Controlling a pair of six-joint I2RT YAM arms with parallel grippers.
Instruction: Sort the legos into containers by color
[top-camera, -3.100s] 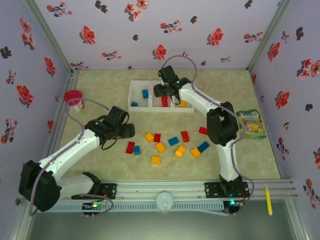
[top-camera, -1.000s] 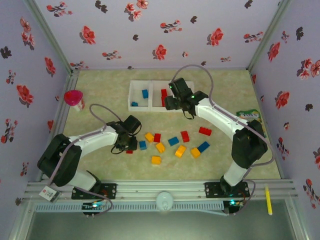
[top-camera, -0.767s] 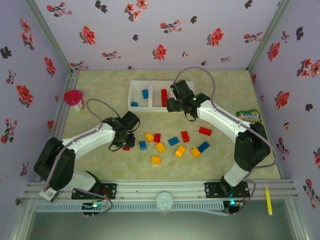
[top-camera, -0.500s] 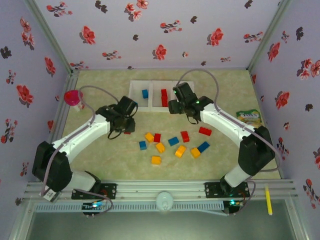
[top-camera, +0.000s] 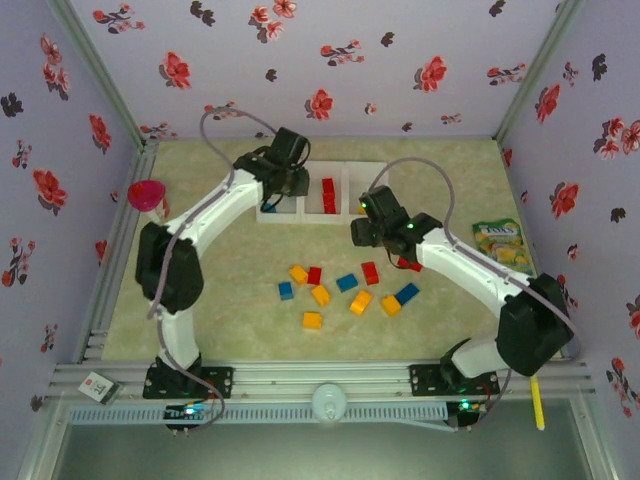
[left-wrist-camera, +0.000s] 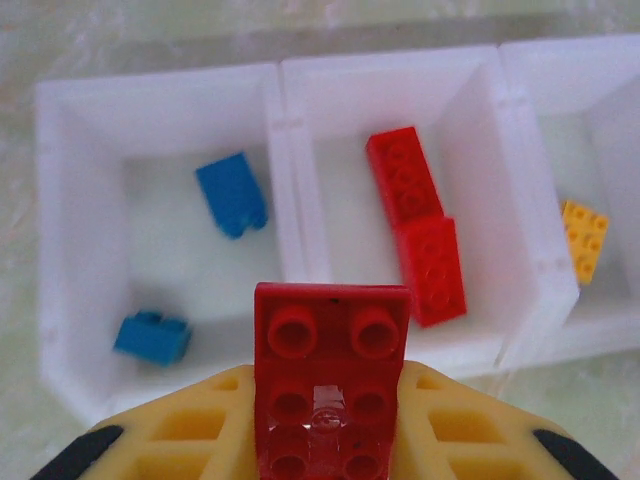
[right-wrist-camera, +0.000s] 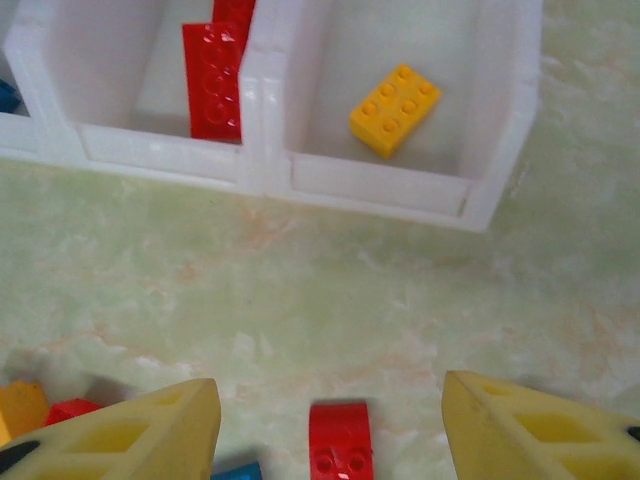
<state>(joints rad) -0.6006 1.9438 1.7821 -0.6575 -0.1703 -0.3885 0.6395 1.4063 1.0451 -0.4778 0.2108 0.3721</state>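
Green marbled tabletop (top-camera: 200, 300) | grips red brick (left-wrist-camera: 331, 380) in left gripper (top-camera: 284, 180) | middle bin (left-wrist-camera: 390, 62) just ahead, slightly right | right gripper (right-wrist-camera: 330, 420) agape, empty

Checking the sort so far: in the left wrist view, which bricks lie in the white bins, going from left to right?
blue brick by the front wall → second blue brick → pair of red bricks end to end → yellow brick
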